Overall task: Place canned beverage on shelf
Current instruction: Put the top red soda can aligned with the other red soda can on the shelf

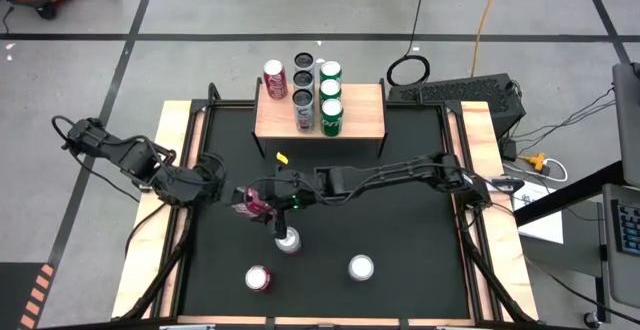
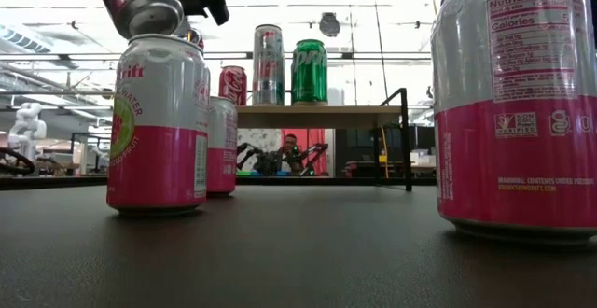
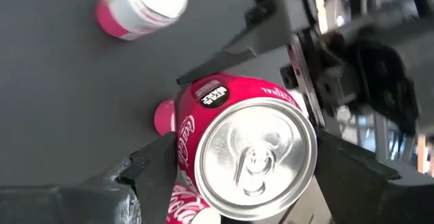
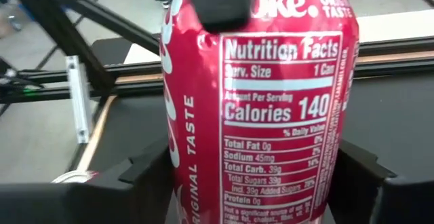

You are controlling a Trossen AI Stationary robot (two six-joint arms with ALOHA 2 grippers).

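A red cola can (image 1: 250, 202) hangs above the black table mat between both grippers, over a pink-and-white can (image 2: 159, 121). My left gripper (image 1: 230, 196) comes from the table's left and is shut on the can's top end. My right gripper (image 1: 272, 198) reaches in from the right, its fingers against the can's sides. The shelf (image 1: 320, 115), a small wood board on black legs, stands at the far edge with several cans on it. My left gripper pinches the can's wall just below the top rim (image 3: 186, 149) between its two fingers, slanting down from the table's left. The lid faces its wrist camera. The can is lifted clear and tilted, its bottom (image 2: 154, 14) lowest. My right gripper has one finger on each side of the can's wall (image 4: 180, 163), on the label's lower part, and lies across the can. It comes nearly level from the table's right. The can stands upright in its view, clear of the table.
Three loose cans stand on the mat near the front edge: one (image 1: 287, 240) right under the grippers, a pink one (image 1: 259, 278) and a white-topped one (image 1: 361, 267). Wooden strips (image 1: 160, 200) line the table's left and right sides.
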